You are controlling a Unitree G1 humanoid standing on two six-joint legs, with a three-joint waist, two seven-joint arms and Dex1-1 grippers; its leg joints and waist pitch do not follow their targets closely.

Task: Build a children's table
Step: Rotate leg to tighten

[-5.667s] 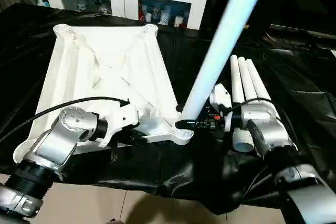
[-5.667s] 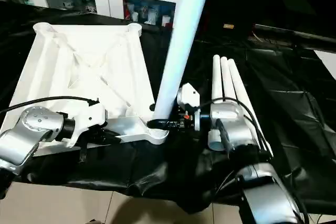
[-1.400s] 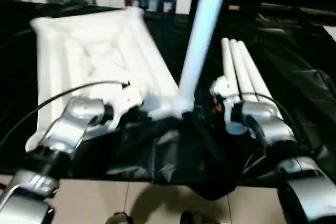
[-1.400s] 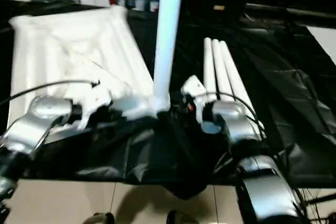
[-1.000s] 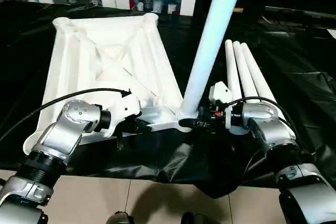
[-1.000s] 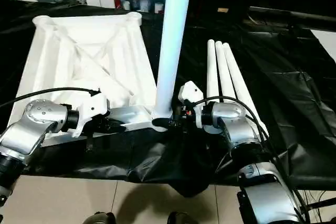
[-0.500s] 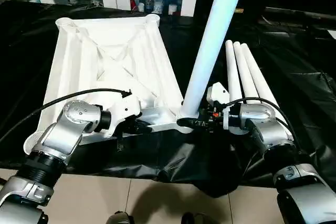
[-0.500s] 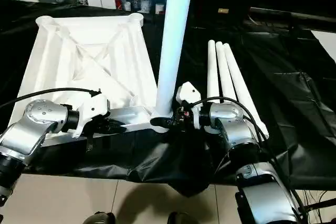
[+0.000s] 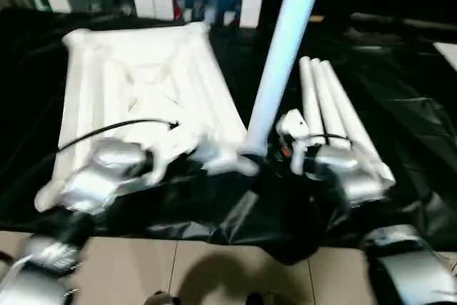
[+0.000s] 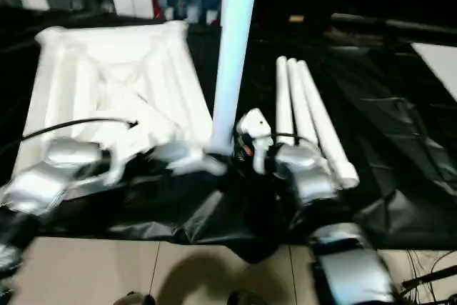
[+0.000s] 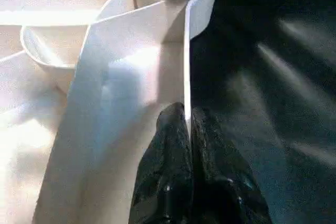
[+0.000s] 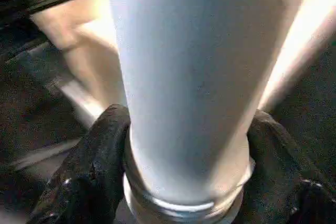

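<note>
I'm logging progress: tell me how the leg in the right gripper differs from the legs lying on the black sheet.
The held leg stands upright at the tabletop corner; the three spare legs lie flat, side by side. The right gripper is shut on the held leg; the spare legs lie loose. All are white tubes.

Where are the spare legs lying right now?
The three spare legs lie side by side on the black sheet, on the robot's right, just beyond the right end effector gripping the upright leg.

I log the upright leg (image 12: 184, 82) as smooth matt white plastic; tabletop (image 9: 143, 91) likewise; black sheet (image 9: 400, 105) glossy, crinkled; forearms (image 10: 57, 169) brushed silver metal.
</note>
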